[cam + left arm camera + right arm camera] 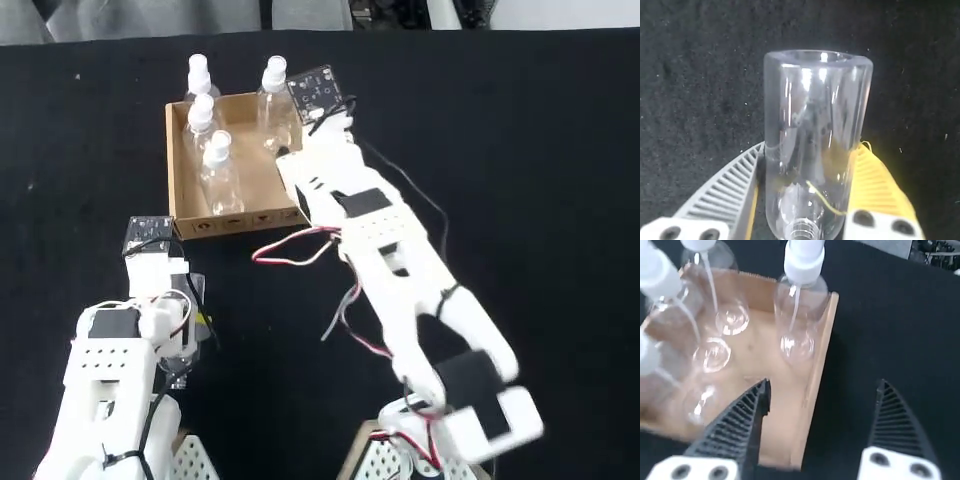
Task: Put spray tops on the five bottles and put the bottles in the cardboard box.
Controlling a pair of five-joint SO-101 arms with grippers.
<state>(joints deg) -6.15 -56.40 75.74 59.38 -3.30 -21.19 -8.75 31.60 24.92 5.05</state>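
Observation:
The cardboard box (pixel 185 170) stands at the back of the black table, and several clear bottles with white spray tops (pixel 218 160) stand upright in it. Seen from the right wrist, one capped bottle (pixel 799 300) stands by the box wall (pixel 817 370). My right gripper (pixel 824 385) hangs open over that wall with nothing between its fingers, at the box's right side (pixel 292 150). My left gripper (pixel 810 150) is shut on a clear bottle (pixel 815 110) that has no top, its neck toward the wrist. That arm stays near the table's front left (pixel 190 325).
Black cloth covers the whole table. The right arm's white links and loose red and black wires (pixel 300 250) stretch from the front right to the box. Open cloth lies to the right and far left of the box.

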